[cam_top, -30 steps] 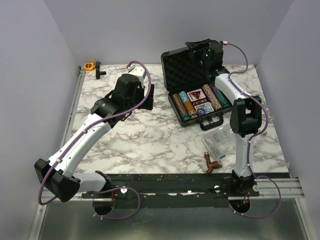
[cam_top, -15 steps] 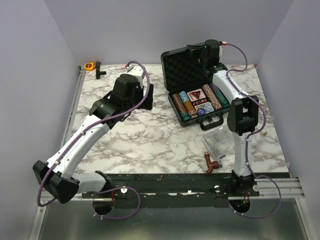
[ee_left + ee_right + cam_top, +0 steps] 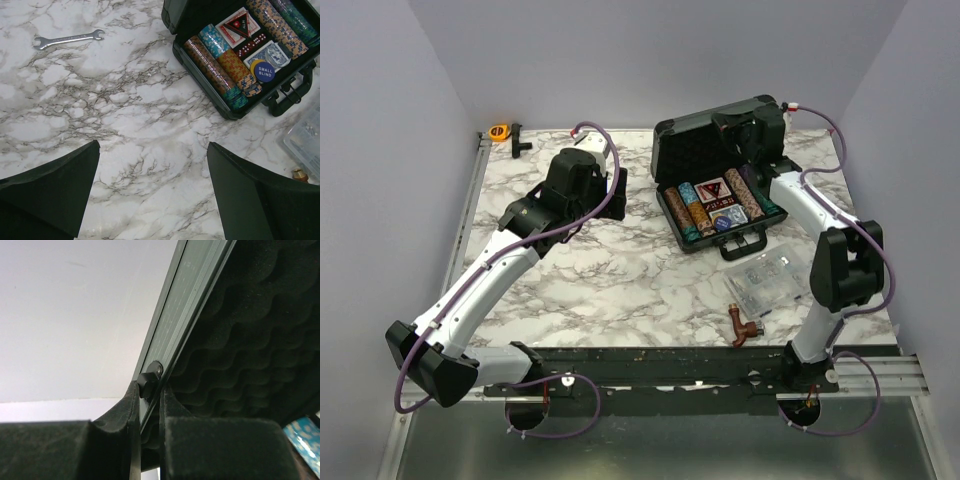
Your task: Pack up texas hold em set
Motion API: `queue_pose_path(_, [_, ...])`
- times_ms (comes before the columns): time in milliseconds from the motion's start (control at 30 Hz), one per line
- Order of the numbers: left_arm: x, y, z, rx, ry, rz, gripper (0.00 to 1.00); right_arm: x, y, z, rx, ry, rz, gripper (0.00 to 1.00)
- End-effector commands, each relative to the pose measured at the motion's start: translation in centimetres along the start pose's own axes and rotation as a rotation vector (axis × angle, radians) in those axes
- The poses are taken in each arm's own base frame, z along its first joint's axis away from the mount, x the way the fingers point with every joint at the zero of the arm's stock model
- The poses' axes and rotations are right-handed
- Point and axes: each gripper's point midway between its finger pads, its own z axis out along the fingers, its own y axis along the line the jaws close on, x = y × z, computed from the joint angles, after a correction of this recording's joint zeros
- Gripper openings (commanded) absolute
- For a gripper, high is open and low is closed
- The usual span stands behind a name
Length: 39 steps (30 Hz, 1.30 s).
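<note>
Right wrist view: the right gripper (image 3: pixel 148 390) pinches the edge of the lid (image 3: pixel 192 315); the case (image 3: pixel 732 241) sits far right on the table (image 3: pixel 620 270), chips (image 3: pixel 695 215) inside. The left gripper (image 3: pixel 152 195) hangs wide apart over the table.

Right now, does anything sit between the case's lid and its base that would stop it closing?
Nothing visible does. The right gripper pinches the lid at its rim, and the chips, card decks and blue disc lie inside the base, none seen poking above its edge.

Marble table (image 3: pixel 620 275), briefcase (image 3: pixel 692 155), wrench (image 3: pixel 67 39), clear box (image 3: pixel 767 280), pipe fitting (image 3: pixel 742 325)
</note>
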Motion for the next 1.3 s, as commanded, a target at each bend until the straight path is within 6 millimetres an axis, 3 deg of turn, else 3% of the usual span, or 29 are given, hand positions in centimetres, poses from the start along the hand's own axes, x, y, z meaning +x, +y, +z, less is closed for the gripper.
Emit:
queue_pose_path(0, [0.1, -0.4, 0.3, 0.018, 0.003, -0.013, 0.88, 0.7, -5.2, -3.9, 0.142, 0.021, -0.159, 0.01])
queue_pose_path(200, [0.9, -0.7, 1.5, 0.023, 0.041, -0.011, 0.88, 1.4, -12.0, -9.0, 0.258, 0.013, -0.249, 0.01])
queue_pose_path(367, [1.9, -0.8, 2.9, 0.023, 0.08, -0.009, 0.88, 1.3, -14.5, -12.7, 0.291, 0.005, -0.311, 0.01])
queue_pose_path(533, [3.1, -3.0, 4.6, 0.126, 0.135, -0.024, 0.88, 1.7, -16.7, -15.6, 0.349, 0.035, -0.35, 0.07])
queue_pose_path(600, [3.9, -4.8, 5.2, 0.21, 0.186, -0.05, 0.88, 1.9, -17.9, -17.0, 0.392, 0.069, -0.386, 0.15])
queue_pose_path(767, [5.1, -9.9, 6.2, 0.395, 0.278, -0.07, 0.88, 1.1, -20.4, -20.8, 0.488, 0.089, -0.519, 0.52])
queue_pose_path(867, [5.2, -12.3, 7.0, 0.45, 0.324, -0.08, 0.88, 0.7, -21.2, -22.7, 0.513, 0.106, -0.595, 0.67])
queue_pose_path(1000, [4.9, -15.8, 8.6, 0.54, 0.365, -0.105, 0.87, 0.6, -22.4, -23.8, 0.538, 0.11, -0.63, 0.82])
queue_pose_path(1267, [3.1, -20.3, 13.6, 0.633, 0.396, -0.153, 0.76, 1.0, -21.4, -20.9, 0.486, 0.178, -0.599, 0.74])
